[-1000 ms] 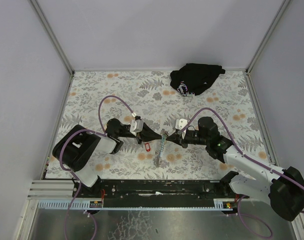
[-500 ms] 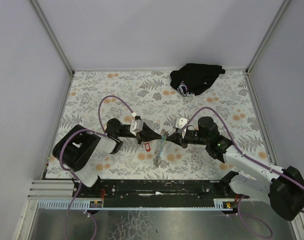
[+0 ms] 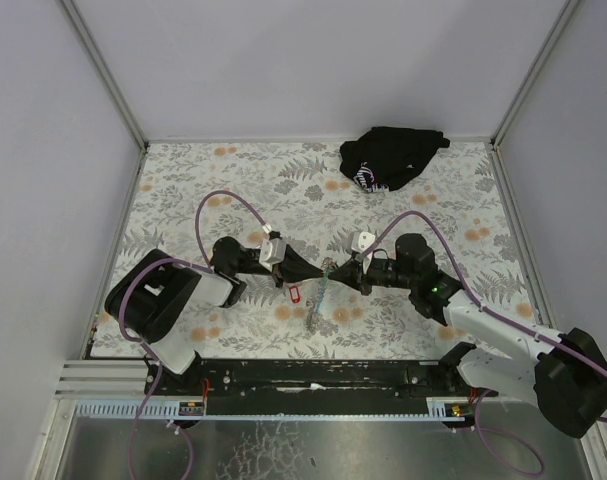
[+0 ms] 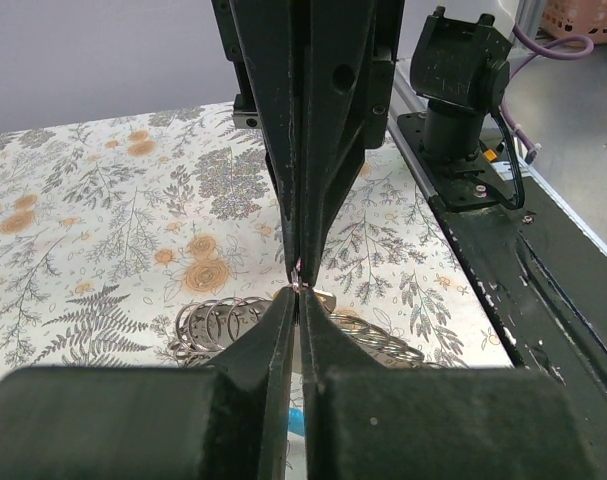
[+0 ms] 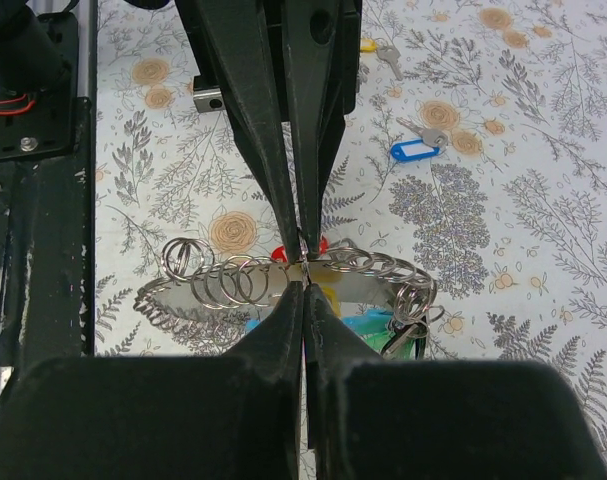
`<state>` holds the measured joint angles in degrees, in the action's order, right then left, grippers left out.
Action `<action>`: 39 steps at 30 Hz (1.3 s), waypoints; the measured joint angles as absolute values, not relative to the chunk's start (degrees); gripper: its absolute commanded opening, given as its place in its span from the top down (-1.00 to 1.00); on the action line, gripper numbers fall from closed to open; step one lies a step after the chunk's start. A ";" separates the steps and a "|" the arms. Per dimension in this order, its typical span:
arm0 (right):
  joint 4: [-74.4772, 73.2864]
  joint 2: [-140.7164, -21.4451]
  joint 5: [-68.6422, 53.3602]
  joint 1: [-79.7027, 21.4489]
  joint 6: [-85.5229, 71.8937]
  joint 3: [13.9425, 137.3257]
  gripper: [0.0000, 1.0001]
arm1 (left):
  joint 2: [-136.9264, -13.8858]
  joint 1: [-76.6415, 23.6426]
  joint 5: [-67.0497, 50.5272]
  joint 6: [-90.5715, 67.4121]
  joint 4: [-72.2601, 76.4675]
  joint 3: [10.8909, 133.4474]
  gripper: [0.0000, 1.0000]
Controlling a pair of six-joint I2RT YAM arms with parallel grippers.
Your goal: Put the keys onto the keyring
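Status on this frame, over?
Left gripper and right gripper shut, tips meeting at the keyring. Blue-tagged key loose on table. Black cloth bundle well clear at back.

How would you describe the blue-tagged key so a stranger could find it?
In the right wrist view, find the black left tool reaching down the middle of the floral tablecloth. Right of it, alone beside an orange flower, lies the small metal key with a blue plastic tag; the key farther back has a yellow tag.
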<state>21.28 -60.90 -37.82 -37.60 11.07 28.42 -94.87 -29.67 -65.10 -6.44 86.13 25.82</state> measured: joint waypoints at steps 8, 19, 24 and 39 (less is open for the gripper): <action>23.03 -60.86 -36.60 -37.63 10.37 27.77 1.00 | -94.87 -29.67 -64.05 -7.07 86.19 25.93 1.00; 22.76 -58.46 -34.72 -38.22 15.29 27.03 1.00 | -93.91 -30.39 -58.04 -11.42 85.03 25.96 1.00; 23.05 -58.02 -33.01 -38.89 18.31 27.03 1.00 | -91.37 -31.55 -52.10 -12.64 82.41 24.77 1.00; 23.00 -57.89 -23.88 -43.16 24.51 26.87 1.00 | -86.50 -37.56 -27.00 -21.58 79.92 18.39 1.00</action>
